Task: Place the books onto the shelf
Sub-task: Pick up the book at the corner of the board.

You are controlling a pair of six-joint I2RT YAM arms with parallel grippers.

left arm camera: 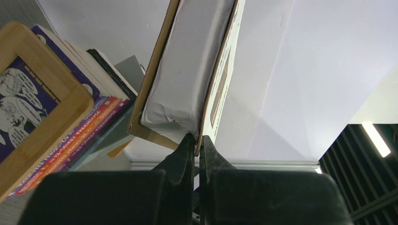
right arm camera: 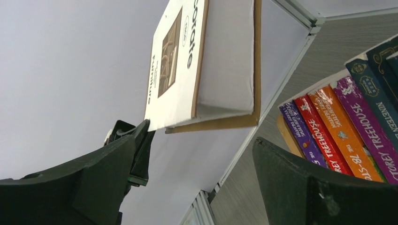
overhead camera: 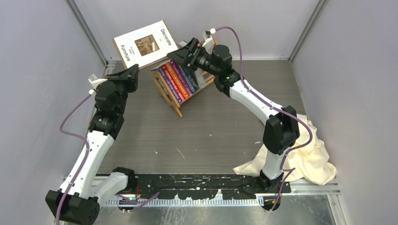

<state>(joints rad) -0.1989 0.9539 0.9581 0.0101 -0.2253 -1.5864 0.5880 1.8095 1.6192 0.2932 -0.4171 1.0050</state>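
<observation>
Pinched onto the lower corner of the white book (overhead camera: 143,44), the left gripper (overhead camera: 131,70) holds it raised against the back wall, just beside the shelf (overhead camera: 165,93). The right gripper (overhead camera: 182,52) hangs with jaws spread wide over the far end of the paperbacks (overhead camera: 177,79) standing in that shelf. The overhead count is one white book aloft, one shelf, one cream cloth (overhead camera: 305,154) by the right arm's base, and about six spines (the far ones sit under the gripper, so I would not swear to it). In the left wrist view, the left gripper (left arm camera: 197,149) is clamped on the front cover alone. The white book (left arm camera: 187,70) stays shut, its page block and back cover lying flat against that cover, next to the shelf (left arm camera: 56,108) and paperbacks (left arm camera: 89,126). Such a hold looks weak, so I would have the free jaws close across the book's whole thickness before anything is lowered. In the right wrist view, the right gripper (right arm camera: 204,136) is wide apart and holds nothing, with the white book (right arm camera: 173,61) above and six paperbacks (right arm camera: 338,122) to its right. Set the book down parallel to those spines, and slowly, since the light rack may slide. Whether a slot remains I cannot tell.
</observation>
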